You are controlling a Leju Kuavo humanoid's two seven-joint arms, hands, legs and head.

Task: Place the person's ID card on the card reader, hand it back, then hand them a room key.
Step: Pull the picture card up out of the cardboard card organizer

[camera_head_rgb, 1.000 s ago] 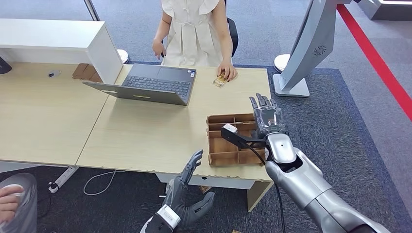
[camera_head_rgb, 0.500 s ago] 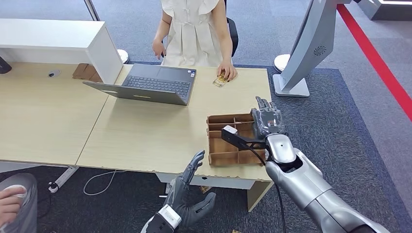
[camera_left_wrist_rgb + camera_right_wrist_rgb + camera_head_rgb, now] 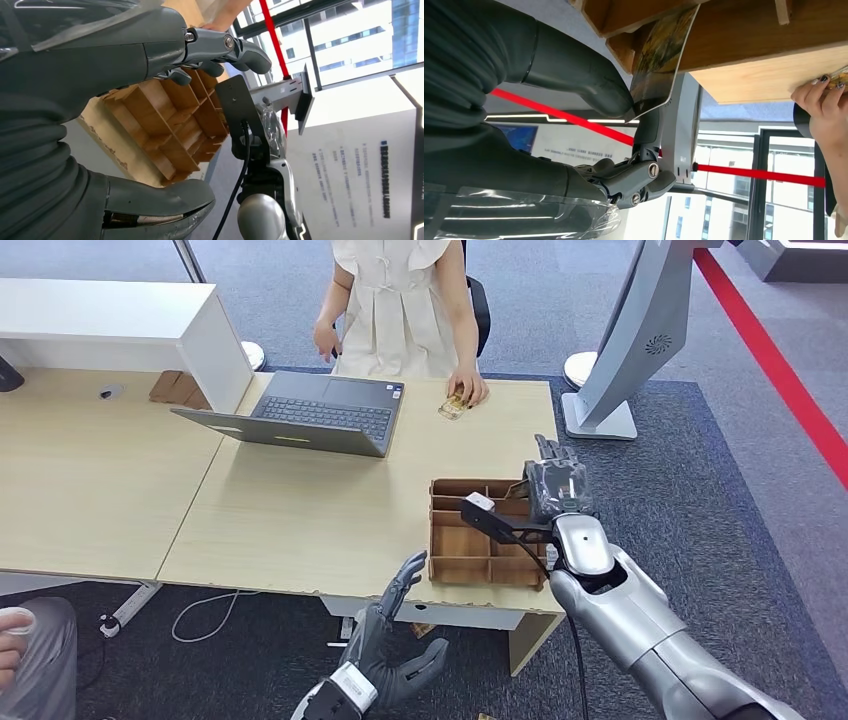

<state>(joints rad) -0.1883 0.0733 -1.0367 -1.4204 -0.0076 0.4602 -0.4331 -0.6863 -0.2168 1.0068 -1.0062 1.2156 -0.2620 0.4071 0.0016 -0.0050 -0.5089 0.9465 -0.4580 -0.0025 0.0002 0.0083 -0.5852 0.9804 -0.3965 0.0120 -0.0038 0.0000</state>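
Note:
A wooden compartment box [image 3: 470,558] sits at the table's near right corner. My right hand [image 3: 556,483] is held level above its far right compartment. In the right wrist view a picture-printed key card [image 3: 659,55] stands up out of the box [image 3: 744,35]. My thumb [image 3: 589,80] touches the card's edge while the fingers [image 3: 639,181] close on the other side. My left hand [image 3: 388,640] is held open in front of the table's near edge, palm toward the box [image 3: 170,120]. The person's hand [image 3: 468,386] rests on a yellowish card [image 3: 452,408] at the far edge.
An open laptop [image 3: 310,412] stands in the middle of the far side. A white cabinet [image 3: 120,320] is at far left and a grey kiosk stand [image 3: 630,340] is on the floor to the right. Another person's hand [image 3: 12,640] shows at bottom left.
My right hand has dropped lower and nearer, above the box's far right compartment, and the box has shifted slightly. The left hand has barely moved.

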